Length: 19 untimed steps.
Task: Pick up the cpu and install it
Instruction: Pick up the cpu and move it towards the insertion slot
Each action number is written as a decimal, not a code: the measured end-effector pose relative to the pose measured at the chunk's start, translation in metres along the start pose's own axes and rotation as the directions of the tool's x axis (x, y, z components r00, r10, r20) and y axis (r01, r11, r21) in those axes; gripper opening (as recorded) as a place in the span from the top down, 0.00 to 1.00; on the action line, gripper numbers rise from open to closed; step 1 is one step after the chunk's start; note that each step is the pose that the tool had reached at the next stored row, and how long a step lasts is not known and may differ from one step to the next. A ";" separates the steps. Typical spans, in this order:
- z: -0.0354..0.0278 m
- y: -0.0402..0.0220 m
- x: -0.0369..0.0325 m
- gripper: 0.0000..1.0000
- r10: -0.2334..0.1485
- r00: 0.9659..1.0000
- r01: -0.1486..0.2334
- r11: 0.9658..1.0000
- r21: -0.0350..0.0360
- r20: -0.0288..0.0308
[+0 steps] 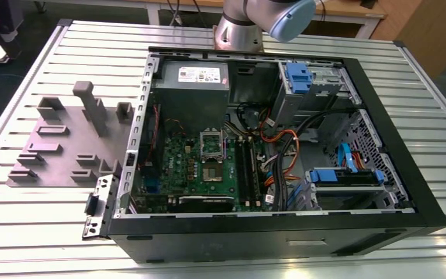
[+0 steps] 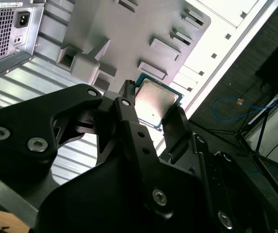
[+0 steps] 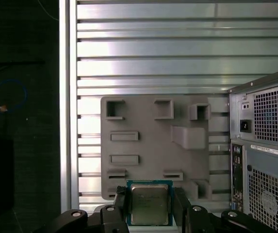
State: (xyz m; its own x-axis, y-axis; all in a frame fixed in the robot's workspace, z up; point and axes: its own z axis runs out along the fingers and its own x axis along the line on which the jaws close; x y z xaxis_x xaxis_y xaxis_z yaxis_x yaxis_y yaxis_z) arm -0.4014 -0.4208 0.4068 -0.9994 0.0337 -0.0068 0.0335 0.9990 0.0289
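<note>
In the exterior view the open computer case (image 1: pixel 285 239) lies on the slatted table (image 1: pixel 53 232), with the grey fixture (image 1: pixel 60 145) beside it; in the second wrist view the gripper (image 2: pixel 154 99) clenches the cpu (image 2: pixel 153 108) by opposite edges; in the first wrist view the chip hangs above the fixture; carrying it well, I judge, means keeping it level and unskewed.

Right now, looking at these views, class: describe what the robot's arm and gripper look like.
The arm is a silvery metal tube with a pale blue-grey joint cap. The gripper is matte black, with angular linked fingers pinned by round silver screws.
</note>
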 end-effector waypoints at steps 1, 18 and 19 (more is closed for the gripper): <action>0.0000 0.0000 -0.0004 0.53 0.000 1.000 0.000 1.000 0.000 0.000; 0.0001 0.0001 -0.0052 0.53 0.000 1.000 0.000 1.000 0.000 0.000; 0.0001 0.0002 -0.0052 0.53 0.000 1.000 0.000 1.000 0.000 0.000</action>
State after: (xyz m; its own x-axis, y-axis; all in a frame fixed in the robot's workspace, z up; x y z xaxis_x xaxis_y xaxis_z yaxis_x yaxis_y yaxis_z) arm -0.3962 -0.4208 0.4068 -0.9994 0.0337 -0.0068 0.0335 0.9990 0.0287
